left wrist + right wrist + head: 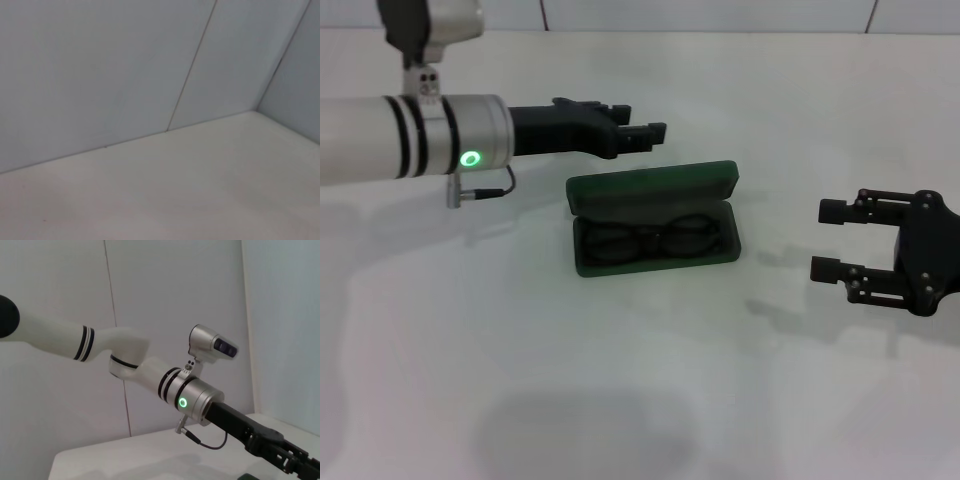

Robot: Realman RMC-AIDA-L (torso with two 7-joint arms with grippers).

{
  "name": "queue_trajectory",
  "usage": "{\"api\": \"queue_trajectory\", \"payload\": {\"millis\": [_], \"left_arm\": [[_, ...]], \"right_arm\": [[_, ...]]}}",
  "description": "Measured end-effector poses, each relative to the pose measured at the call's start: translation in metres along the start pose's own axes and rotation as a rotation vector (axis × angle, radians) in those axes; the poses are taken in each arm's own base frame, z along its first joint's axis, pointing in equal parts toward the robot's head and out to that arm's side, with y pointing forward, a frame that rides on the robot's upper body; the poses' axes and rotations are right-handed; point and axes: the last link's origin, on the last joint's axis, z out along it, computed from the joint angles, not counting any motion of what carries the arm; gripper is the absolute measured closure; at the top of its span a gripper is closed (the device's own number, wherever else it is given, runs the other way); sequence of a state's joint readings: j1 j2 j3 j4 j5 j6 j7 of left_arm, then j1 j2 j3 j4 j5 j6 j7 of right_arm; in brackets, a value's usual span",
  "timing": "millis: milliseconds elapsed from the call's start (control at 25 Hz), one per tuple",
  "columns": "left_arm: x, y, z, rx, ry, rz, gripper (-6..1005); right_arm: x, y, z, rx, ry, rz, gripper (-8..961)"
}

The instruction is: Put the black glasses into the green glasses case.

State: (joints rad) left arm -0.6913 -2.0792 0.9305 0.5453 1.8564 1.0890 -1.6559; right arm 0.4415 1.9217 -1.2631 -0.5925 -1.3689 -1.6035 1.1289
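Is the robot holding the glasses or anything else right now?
No, nothing is held. The glasses lie inside the open green case. The left gripper hovers behind the case; the right gripper waits open beside it.

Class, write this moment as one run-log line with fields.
glasses: black glasses inside open green glasses case | left pincer: behind case, empty | right pincer: open, right of case, empty

**Bare robot test cell, lab-like**

Plain white tabletop (620, 380) boxed in by pale seamed wall panels (100, 65). No household or shop furnishings in sight. White jointed robot arm (125, 360) with a lit green status ring (183, 402) and a wrist-mounted camera (212, 344).
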Motion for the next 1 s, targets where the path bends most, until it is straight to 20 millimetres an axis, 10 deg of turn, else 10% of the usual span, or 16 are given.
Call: {"api": "queue_trajectory", "payload": {"millis": [1000], "left_arm": [[-0.045,0.018,0.003,-0.059,-0.122,0.088,360]], "right_arm": [[0.01,-0.008,0.004,0.065,0.055,-0.001,324]]}}
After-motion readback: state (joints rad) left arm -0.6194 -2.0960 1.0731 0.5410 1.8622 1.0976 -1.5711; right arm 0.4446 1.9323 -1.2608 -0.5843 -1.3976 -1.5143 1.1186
